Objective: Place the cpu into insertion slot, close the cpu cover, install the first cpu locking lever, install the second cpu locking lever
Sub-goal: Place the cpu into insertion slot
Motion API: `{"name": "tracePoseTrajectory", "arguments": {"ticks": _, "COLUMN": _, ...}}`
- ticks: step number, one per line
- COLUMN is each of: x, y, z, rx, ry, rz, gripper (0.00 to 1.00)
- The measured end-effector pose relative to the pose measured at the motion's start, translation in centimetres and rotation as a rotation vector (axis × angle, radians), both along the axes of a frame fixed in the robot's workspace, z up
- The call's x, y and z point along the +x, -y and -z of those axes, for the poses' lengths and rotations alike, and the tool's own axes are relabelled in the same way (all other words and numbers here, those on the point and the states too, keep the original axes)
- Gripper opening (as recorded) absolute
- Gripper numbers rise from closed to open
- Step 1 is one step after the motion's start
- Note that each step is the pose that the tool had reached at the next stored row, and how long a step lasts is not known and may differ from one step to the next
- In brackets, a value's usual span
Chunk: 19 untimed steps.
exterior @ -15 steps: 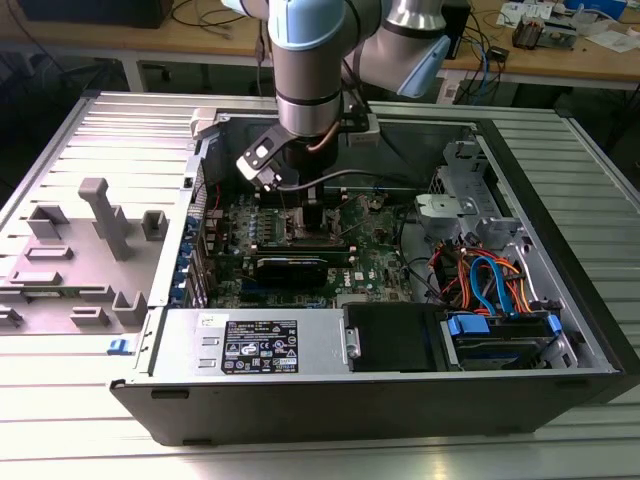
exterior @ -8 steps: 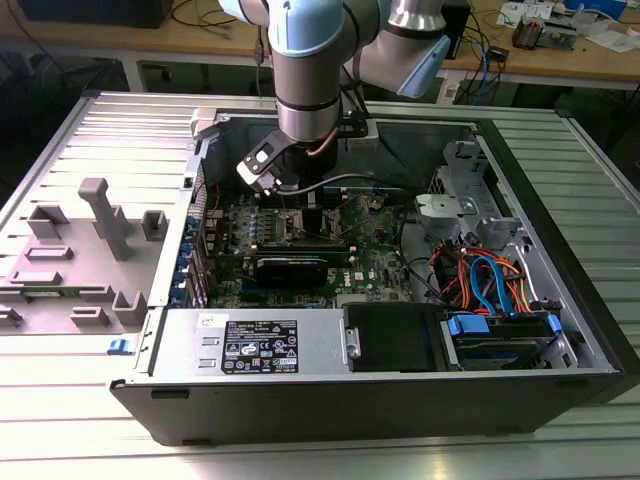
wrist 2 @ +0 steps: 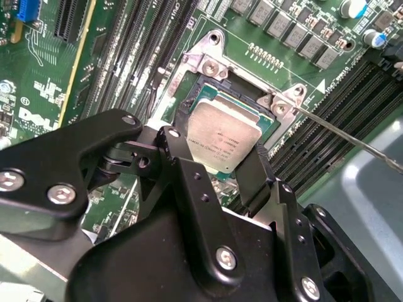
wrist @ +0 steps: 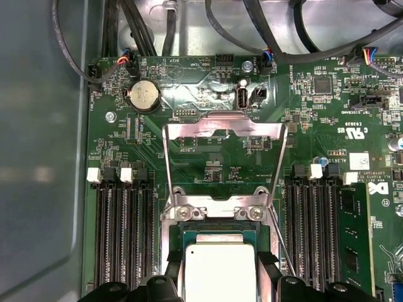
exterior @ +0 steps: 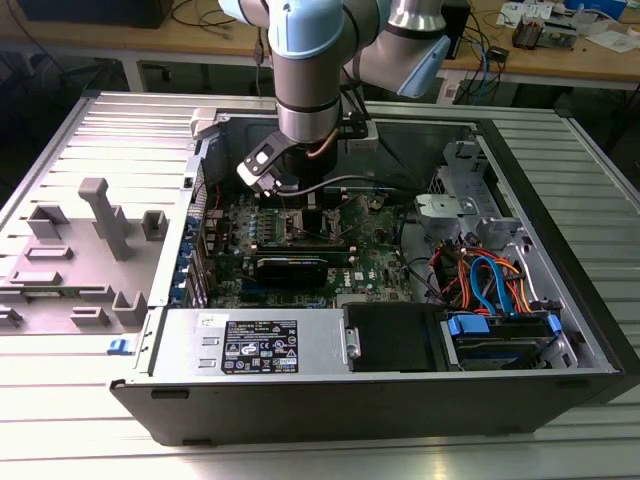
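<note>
Gripper (wrist 2: pixel 216 150) clamps the cpu (wrist 2: pixel 225 134) directly over the insertion slot (wrist 2: pixel 205 85)

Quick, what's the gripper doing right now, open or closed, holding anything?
The gripper is closed on the cpu, holding it at the insertion slot.

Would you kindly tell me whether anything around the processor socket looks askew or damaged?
Nothing stands out: the cpu lies square to the insertion slot, held by the gripper, and the cpu cover stands open, unbent.

Dull silvery-metal cpu (wrist 2: pixel 227 133); matt, perhaps plastic, claw (wrist 2: pixel 218 145)
</note>
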<state>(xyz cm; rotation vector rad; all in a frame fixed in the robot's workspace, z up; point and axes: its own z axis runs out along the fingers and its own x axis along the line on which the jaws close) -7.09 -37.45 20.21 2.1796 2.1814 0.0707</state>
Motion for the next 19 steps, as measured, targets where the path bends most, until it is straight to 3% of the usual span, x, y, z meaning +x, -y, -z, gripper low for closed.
{"name": "tracePoseTrajectory", "arguments": {"ticks": 19, "x": 0.12, "y": 0.16, "z": 0.22, "rx": 0.0014, "ry": 0.0, "rz": 0.004, "gripper": 0.54}}
